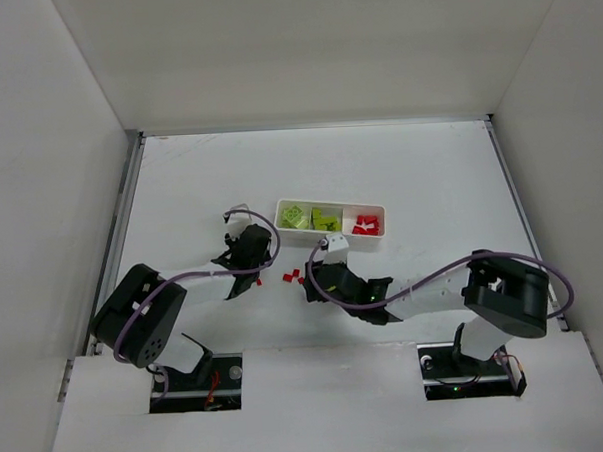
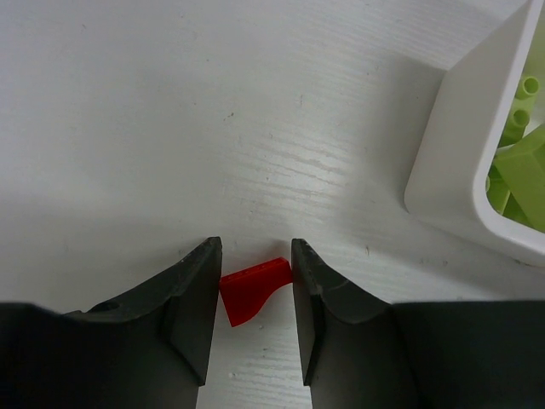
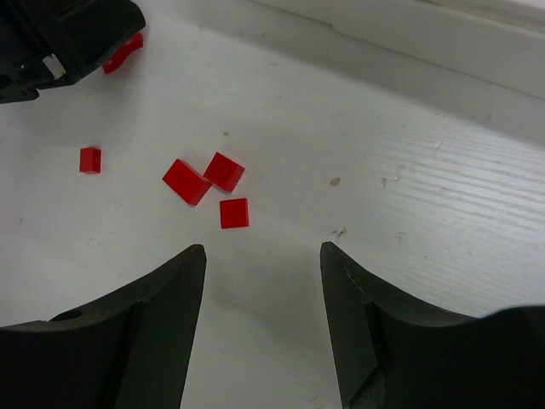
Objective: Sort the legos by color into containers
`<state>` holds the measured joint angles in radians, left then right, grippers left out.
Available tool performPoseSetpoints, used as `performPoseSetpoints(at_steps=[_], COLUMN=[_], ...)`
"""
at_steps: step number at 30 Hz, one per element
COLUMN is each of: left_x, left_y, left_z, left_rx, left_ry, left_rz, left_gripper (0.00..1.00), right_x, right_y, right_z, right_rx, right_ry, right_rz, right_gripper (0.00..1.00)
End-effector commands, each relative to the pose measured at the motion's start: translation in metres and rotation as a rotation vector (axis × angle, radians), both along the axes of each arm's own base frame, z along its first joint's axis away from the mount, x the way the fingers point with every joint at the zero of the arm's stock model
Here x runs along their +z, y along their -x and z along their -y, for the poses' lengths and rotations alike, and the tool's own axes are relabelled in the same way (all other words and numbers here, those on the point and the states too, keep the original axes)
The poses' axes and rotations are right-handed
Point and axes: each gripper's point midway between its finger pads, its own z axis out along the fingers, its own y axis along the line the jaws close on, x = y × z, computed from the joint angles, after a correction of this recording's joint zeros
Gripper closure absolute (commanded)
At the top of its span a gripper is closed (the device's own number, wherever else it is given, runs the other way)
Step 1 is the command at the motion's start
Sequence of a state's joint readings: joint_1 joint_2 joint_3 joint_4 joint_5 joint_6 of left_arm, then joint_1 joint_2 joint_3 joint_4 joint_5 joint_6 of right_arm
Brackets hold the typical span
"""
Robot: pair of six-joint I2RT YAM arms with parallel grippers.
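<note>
My left gripper (image 1: 263, 256) (image 2: 255, 249) is shut on a small red lego (image 2: 253, 290), its fingers pressing on both sides, just left of the white tray (image 1: 331, 206) (image 2: 451, 162). It also shows at the top left of the right wrist view, with that red lego (image 3: 125, 53) in it. My right gripper (image 1: 314, 277) (image 3: 264, 256) is open and empty, low over the table. Several loose red legos (image 3: 186, 181) (image 1: 294, 277) lie just ahead of it. In the tray, lime-green legos (image 1: 295, 216) (image 2: 521, 166) fill the left and middle compartments. Red legos (image 1: 366, 224) lie in the right one.
White walls enclose the table on the left, back and right. The tray's near-left corner stands close to the right of my left gripper. The two grippers are near each other at the table's middle, with the loose red legos between them.
</note>
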<state>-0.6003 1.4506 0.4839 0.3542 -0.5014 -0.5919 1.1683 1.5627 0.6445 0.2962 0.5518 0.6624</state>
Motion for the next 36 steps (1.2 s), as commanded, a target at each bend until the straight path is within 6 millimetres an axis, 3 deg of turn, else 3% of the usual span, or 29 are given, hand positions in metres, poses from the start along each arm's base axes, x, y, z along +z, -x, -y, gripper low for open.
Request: performPoseSetpoints(at_steps=[1,6,15,25,33,36], left_x=[0.002,0.015,0.060,0.115,0.118,0.122], left_y=[0.002,0.003,0.004,0.000,0.000,-0.002], left_z=[0.002,0.003,0.013,0.028,0.027,0.026], left_rx=[-0.013,-0.026,-0.058,-0.095,-0.097,-0.100], left_ry=[-0.010,0.010,0.101,0.214,0.234,0.237], left_rz=[-0.003,0.025,0.116,0.234,0.234,0.240], left_gripper=[0.72,0.74,0.74,0.75,0.75,0.75], right_x=[0.014,0.006,0.000,-0.015,-0.029,-0.034], right_y=[-0.003,-0.010,-0.010,-0.013,-0.016,-0.016], right_z=[-0.027,-0.038,-0.063,-0.078,-0.079,-0.078], right_rx=[0.039,0.077,0.147,0.162,0.156,0.155], right_ry=[-0.047,0.028,0.042,0.063,0.105,0.116], right_rz=[0.025,0.052,0.040,0.018,0.013,0.009], right_gripper=[0.37,0.37,0.48,0.51,0.50,0.55])
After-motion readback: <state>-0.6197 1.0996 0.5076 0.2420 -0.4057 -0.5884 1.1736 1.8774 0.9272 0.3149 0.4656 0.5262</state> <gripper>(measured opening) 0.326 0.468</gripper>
